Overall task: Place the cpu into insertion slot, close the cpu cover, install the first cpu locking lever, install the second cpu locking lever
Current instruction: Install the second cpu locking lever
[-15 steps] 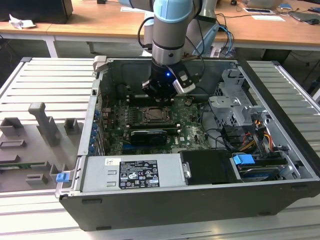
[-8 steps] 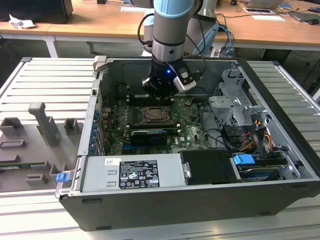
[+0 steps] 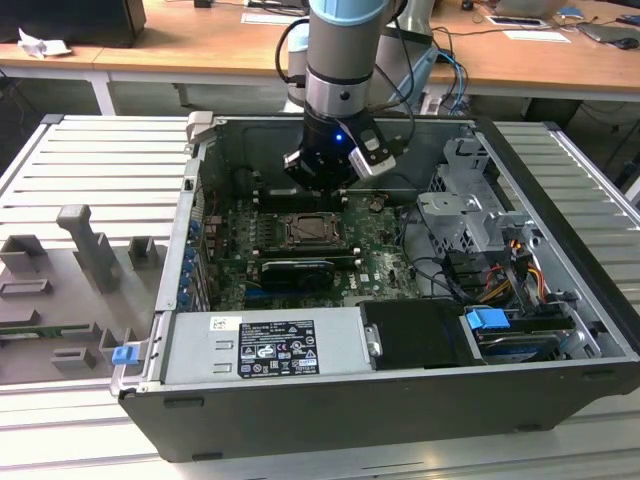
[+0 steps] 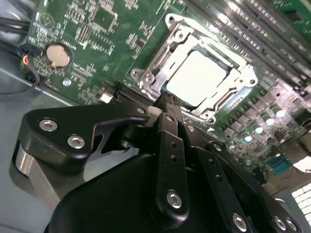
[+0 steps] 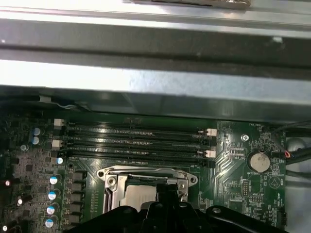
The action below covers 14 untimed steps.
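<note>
My gripper point(image 4: 165, 104) closed, empty, tip at edge of cpu cover point(image 4: 160, 63); cpu point(image 4: 197, 77) seated in socket, cover down.

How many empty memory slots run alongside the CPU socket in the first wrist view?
4. The memory slots lie parallel, stacked side by side between the cpu cover and the case wall, all empty. The gripper hides nothing of them.

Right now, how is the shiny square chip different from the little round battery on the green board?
The cpu is square and pale silver; the coin battery is round and looks beige. The cpu is clearly larger than the battery. The cpu sits inside the socket with the cpu cover framing it, while the battery sits apart in its own round holder. Both lie flat on the green motherboard.
</note>
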{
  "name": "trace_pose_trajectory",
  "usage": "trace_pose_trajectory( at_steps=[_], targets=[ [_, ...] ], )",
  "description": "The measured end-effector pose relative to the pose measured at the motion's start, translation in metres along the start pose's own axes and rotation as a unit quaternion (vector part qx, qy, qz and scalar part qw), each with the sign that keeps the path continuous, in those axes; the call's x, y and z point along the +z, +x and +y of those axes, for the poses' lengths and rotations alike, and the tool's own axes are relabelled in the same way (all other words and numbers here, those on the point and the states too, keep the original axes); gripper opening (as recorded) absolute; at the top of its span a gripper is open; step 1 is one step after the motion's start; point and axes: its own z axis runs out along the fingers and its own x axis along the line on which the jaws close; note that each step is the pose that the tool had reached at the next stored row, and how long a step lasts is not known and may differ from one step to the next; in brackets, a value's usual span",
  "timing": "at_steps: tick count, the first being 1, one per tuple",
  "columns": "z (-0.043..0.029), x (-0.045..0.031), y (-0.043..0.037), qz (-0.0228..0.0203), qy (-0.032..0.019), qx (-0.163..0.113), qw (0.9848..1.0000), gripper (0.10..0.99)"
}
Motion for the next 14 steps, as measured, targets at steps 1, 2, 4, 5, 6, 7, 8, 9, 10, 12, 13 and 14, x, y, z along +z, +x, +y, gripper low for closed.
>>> trace_pose_trajectory(
  at_steps=[1, 2, 4, 5, 6, 7, 8, 9, 10, 12, 13, 14],
  targets=[
    [-0.0021, -0.0002, 0.0001, 0.0000, 0.0000, 0.000, 1.0000, 0.106],
    [-0.0056, -0.0005, 0.0003, 0.0000, 0.0001, 0.000, 1.0000, 0.106],
    [-0.0107, -0.0009, 0.0006, 0.0000, 0.0000, 0.000, 1.0000, 0.106],
    [-0.0122, -0.0011, 0.0007, 0.0000, 0.0000, 0.000, 1.0000, 0.106],
    [-0.0139, -0.0012, 0.0008, 0.0000, 0.0000, 0.000, 1.0000, 0.106],
    [-0.0154, -0.0014, 0.0009, 0.0000, 0.0000, 0.000, 1.0000, 0.106],
    [-0.0175, -0.0023, 0.0011, 0.0000, 0.0001, 0.000, 1.0000, 0.106],
    [-0.0178, -0.0033, 0.0011, 0.0000, 0.0001, 0.000, 1.0000, 0.106],
    [-0.0180, -0.0042, 0.0011, 0.0000, 0.0001, 0.000, 1.0000, 0.106],
    [-0.0191, -0.0070, 0.0011, -0.0001, -0.0001, 0.000, 1.0000, 0.106],
    [-0.0207, -0.0072, 0.0012, 0.0000, 0.0000, 0.000, 1.0000, 0.106],
    [-0.0225, -0.0073, 0.0014, 0.0000, 0.0000, 0.000, 1.0000, 0.106]
  ],
)
